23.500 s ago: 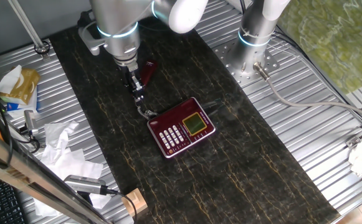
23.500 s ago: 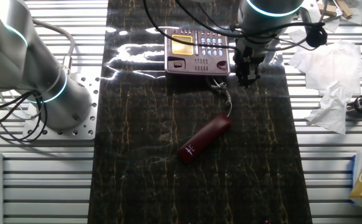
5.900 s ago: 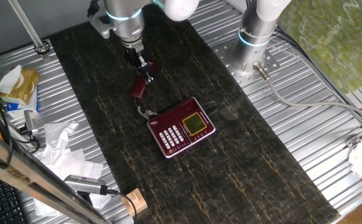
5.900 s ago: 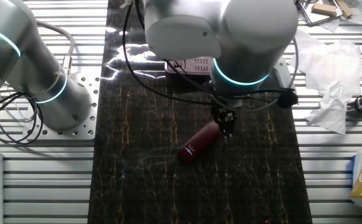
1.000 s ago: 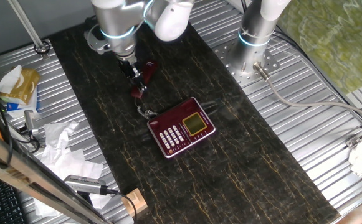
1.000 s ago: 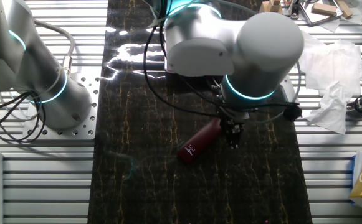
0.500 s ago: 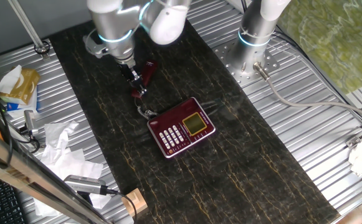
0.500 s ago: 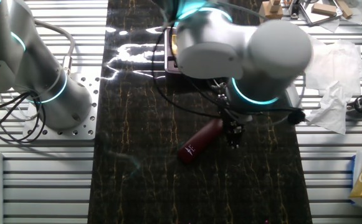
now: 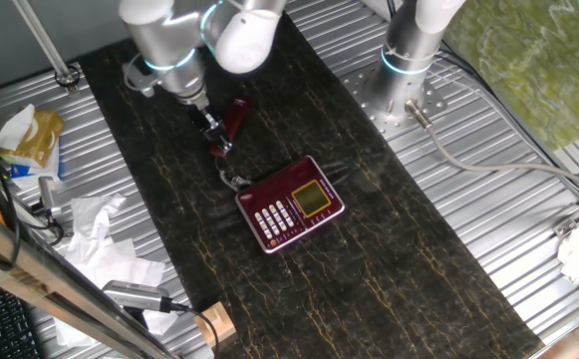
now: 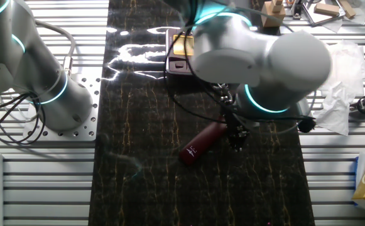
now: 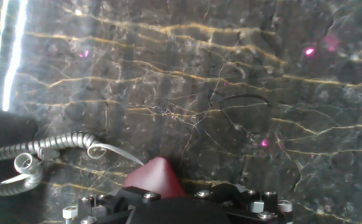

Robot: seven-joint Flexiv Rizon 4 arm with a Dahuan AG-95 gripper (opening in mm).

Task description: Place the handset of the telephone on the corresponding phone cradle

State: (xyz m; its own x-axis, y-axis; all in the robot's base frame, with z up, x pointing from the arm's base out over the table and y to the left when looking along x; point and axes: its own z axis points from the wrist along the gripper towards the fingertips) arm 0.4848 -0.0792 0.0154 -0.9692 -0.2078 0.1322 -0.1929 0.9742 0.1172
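The dark red handset (image 10: 201, 143) lies flat on the dark marble mat. Its curly cord (image 11: 40, 154) runs toward the telephone (image 9: 291, 204), a red base with white keys and a yellow-green display. The phone cradle (image 9: 252, 226) is the empty strip along the base's edge nearest the handset. My gripper (image 10: 237, 138) is low over the handset's cord end, with its jaws on either side of it and apparently open. In the hand view the handset's red tip (image 11: 156, 177) shows between the finger mounts. In one fixed view the gripper (image 9: 215, 138) sits beside the handset (image 9: 235, 115).
A second silver arm base (image 10: 56, 94) stands beside the mat. Crumpled white paper (image 9: 100, 239), a yellow packet (image 9: 30, 135) and a wooden block (image 9: 214, 324) lie on the ribbed metal table (image 9: 448, 199) left of the mat.
The arm's upper body has swung to one side. The gripper has sunk slightly at the handset's cord end. The handset and the telephone have not moved.
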